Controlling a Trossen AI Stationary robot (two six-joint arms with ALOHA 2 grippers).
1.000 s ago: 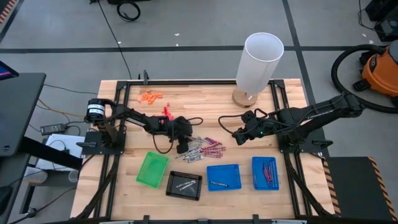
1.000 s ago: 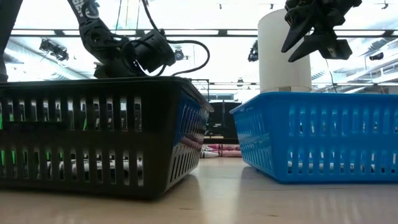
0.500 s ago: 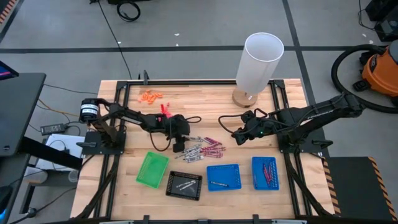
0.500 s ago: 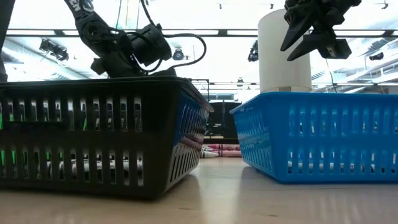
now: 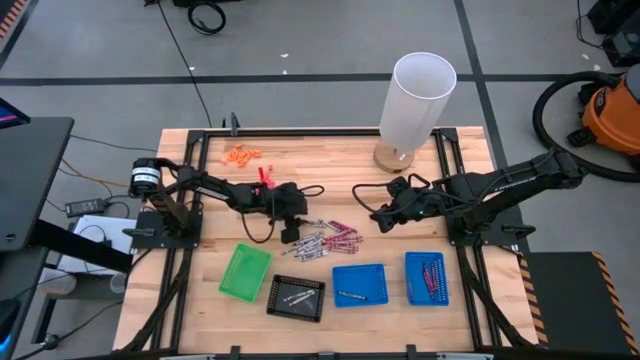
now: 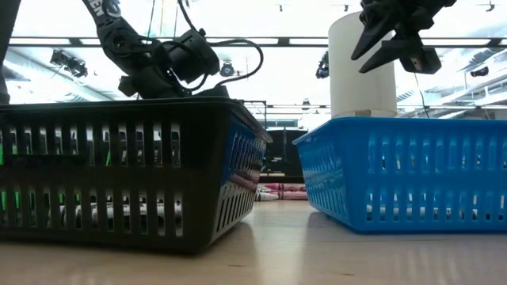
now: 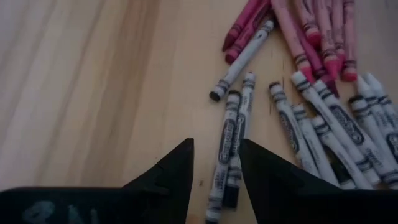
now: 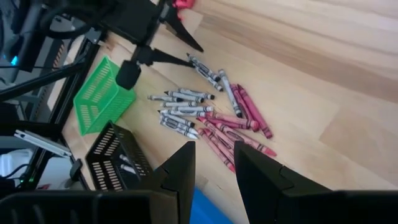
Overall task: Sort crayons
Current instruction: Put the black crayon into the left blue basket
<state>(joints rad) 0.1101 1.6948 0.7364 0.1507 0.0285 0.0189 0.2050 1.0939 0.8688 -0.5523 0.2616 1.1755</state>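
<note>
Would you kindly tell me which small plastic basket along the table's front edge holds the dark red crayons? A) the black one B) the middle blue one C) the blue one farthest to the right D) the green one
C: in the high view the rightmost blue slotted plastic basket has dark red crayons lying inside it, while the others show none of that colour.

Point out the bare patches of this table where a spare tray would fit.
Bare wood lies along the far edge between the orange bits and the white cylinder, and at the near left corner beside the green tray. The middle is crowded: the crayons lie between both end effectors, and the black tray and blue trays fill the near edge.
</note>
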